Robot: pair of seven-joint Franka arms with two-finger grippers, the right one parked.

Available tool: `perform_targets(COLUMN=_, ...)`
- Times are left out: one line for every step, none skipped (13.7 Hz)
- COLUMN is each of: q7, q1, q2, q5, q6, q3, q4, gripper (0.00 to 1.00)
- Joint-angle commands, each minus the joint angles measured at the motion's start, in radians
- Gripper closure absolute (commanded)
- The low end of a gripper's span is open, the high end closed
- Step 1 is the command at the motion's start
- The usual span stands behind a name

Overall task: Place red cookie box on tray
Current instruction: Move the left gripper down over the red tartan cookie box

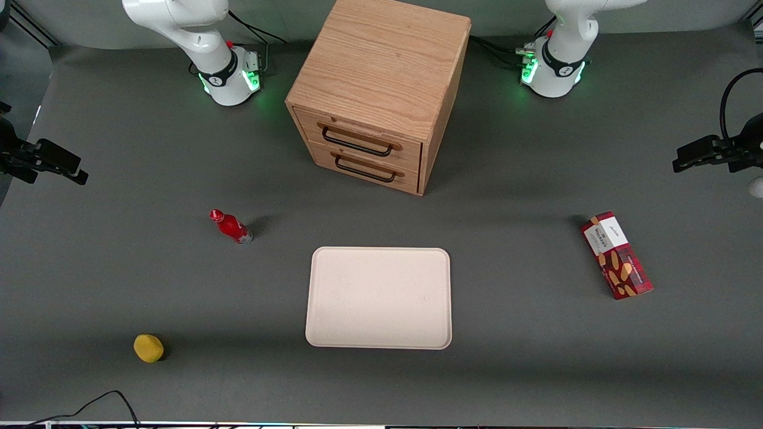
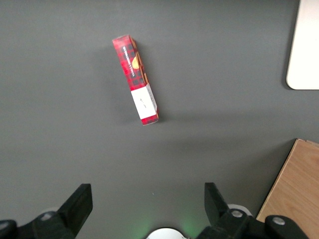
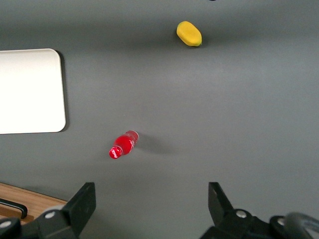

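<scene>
gripper (image 2: pixel 144 209) fingertips in view, tray (image 2: pixel 304 50) cut off

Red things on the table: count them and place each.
2. The red cookie box lies toward the working arm's end, below the open gripper. The small red bottle lies toward the parked arm's end.

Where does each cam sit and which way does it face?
Front view: high above the table edge, facing both arm bases, drawer cabinet, tray, red cookie box.
Left wrist view: on the working arm, looking down past its open claw at the box; shares box and tray with front.
Right wrist view: parked arm, looking down; shares red bottle, yellow object.
</scene>
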Motion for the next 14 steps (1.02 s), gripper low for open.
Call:
perform_targets(q7=-0.067, q1=0.002, q2=-0.006, q5=0.02, q6=0.056, q3=-0.002, q4=-0.071, gripper=0.0)
perform_targets(q7=-0.067, q1=0.002, q2=-0.006, q5=0.026, q6=0.103, q3=0.0, q4=-0.115, gripper=0.0)
perform_targets(q7=-0.067, q1=0.003, q2=-0.007, q5=0.028, q6=0.151, q3=0.0, q4=-0.156, gripper=0.0)
perform_targets(q7=-0.067, q1=0.005, q2=-0.006, q5=0.028, q6=0.203, q3=0.003, q4=-0.198, gripper=0.0)
perform_targets(q7=-0.068, q1=0.012, q2=-0.006, q5=0.028, q6=0.255, q3=0.004, q4=-0.242, gripper=0.0)
perform_targets(q7=-0.068, q1=0.024, q2=-0.006, q5=0.026, q6=0.315, q3=0.004, q4=-0.294, gripper=0.0)
perform_targets(q7=-0.07, q1=0.025, q2=-0.006, q5=0.026, q6=0.375, q3=0.004, q4=-0.339, gripper=0.0)
perform_targets(q7=-0.071, q1=0.026, q2=0.002, q5=0.026, q6=0.425, q3=0.004, q4=-0.37, gripper=0.0)
perform_targets(q7=-0.073, q1=0.028, q2=0.029, q5=0.026, q6=0.456, q3=0.004, q4=-0.379, gripper=0.0)
perform_targets(q7=-0.073, q1=0.037, q2=0.058, q5=0.026, q6=0.484, q3=0.006, q4=-0.379, gripper=0.0)
perform_targets(q7=-0.073, q1=0.054, q2=0.085, q5=0.026, q6=0.527, q3=0.004, q4=-0.382, gripper=0.0)
perform_targets(q7=-0.073, q1=0.055, q2=0.108, q5=0.026, q6=0.567, q3=0.006, q4=-0.393, gripper=0.0)
perform_targets(q7=-0.073, q1=0.055, q2=0.135, q5=0.026, q6=0.605, q3=0.006, q4=-0.396, gripper=0.0)
perform_targets(q7=-0.074, q1=0.055, q2=0.16, q5=0.026, q6=0.643, q3=0.006, q4=-0.401, gripper=0.0)
